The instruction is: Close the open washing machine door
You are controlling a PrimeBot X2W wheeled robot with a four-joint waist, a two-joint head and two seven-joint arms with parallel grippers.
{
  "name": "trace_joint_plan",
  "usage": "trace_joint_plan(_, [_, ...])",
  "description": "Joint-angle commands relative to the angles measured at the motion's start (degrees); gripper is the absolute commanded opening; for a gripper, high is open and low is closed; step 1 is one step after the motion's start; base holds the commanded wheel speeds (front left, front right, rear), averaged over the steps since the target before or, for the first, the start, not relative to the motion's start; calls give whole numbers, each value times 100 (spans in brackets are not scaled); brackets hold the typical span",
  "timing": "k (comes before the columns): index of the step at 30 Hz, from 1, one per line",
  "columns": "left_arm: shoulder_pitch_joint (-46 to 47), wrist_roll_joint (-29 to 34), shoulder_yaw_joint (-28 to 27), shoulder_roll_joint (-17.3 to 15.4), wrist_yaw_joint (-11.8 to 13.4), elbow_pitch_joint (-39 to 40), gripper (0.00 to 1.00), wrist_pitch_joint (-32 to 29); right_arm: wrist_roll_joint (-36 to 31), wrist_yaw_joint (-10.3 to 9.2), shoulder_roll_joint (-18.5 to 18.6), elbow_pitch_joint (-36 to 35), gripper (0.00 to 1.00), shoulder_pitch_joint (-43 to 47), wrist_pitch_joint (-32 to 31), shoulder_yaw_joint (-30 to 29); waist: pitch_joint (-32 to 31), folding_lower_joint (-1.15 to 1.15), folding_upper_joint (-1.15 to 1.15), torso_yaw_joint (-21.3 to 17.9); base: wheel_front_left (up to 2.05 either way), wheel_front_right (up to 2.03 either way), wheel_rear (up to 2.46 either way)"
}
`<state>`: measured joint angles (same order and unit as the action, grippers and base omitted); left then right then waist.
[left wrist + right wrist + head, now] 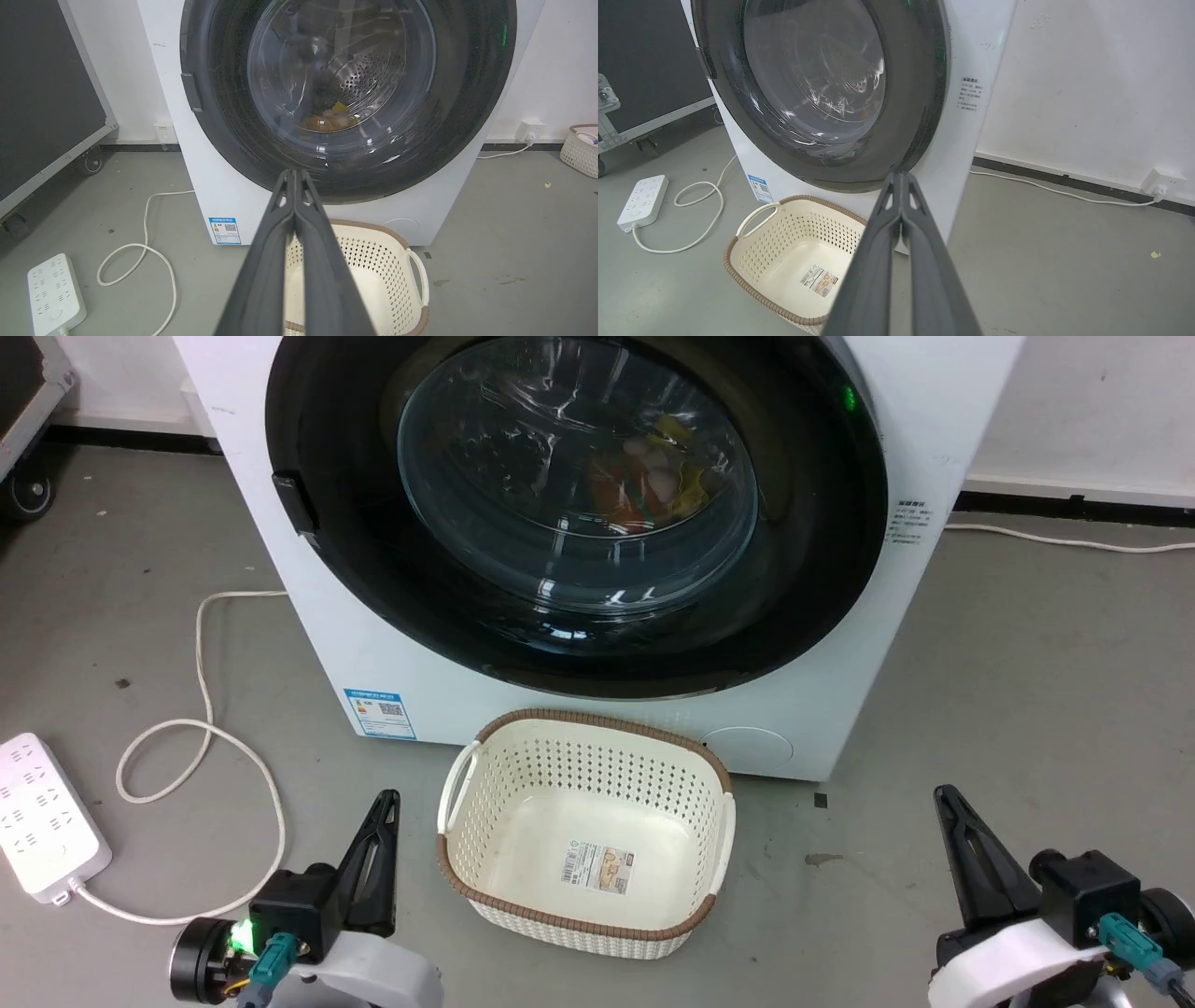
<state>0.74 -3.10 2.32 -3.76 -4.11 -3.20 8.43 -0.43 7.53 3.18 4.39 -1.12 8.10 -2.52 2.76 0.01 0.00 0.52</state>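
Head view: washing machine door (pixel 355 569) lies flush in the round front of the washing machine (pixel 317 644), no gap visible at its edge, so it reads as shut. Latch tab sits on the door's left edge. Coloured items (pixel 653 476) show through the glass bowl, low in the drum. Green light (pixel 850 399) glows on the ring, upper right. Blue label sticker (pixel 380 712) at the machine's lower left corner.

Cream perforated basket (pixel 597 721) stands on the floor just in front of the machine, only a paper label inside.

Left pincer (pixel 385 803) is low, left of the basket; right pincer (pixel 950 801) is low, right of it. Both are clear of the door and clenched, with fingers pressed together on nothing, as both wrist views confirm.

White power strip (pixel 42 817) and its looped cable (pixel 201 709) lie on the floor at far left.
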Motion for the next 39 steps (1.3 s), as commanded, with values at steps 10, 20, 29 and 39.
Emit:
trace_joint_plan(10, [-39, 85, -55, 31, 92, 69, 0, -149, 16, -2, -16, -106, 0, 58, -135, 46, -41, 0, 0, -8, 0, 0, 0])
trace_joint_plan(20, [-45, 123, -85, 40, 146, 112, 0, -266, 21, -3, -18, -162, 0, 68, -249, 80, -80, 0, 0, -15, 0, 0, 0])
trace_joint_plan(29, [-50, 157, -112, 49, 194, 149, 0, -371, 25, -3, -20, -212, 0, 76, -351, 112, -116, 0, 0, -22, 0, 0, 0])
trace_joint_plan(39, [-56, 195, -142, 59, 248, 192, 0, -488, 29, -3, -23, -268, 0, 85, -464, 146, -155, 0, 0, -29, 0, 0, 0])
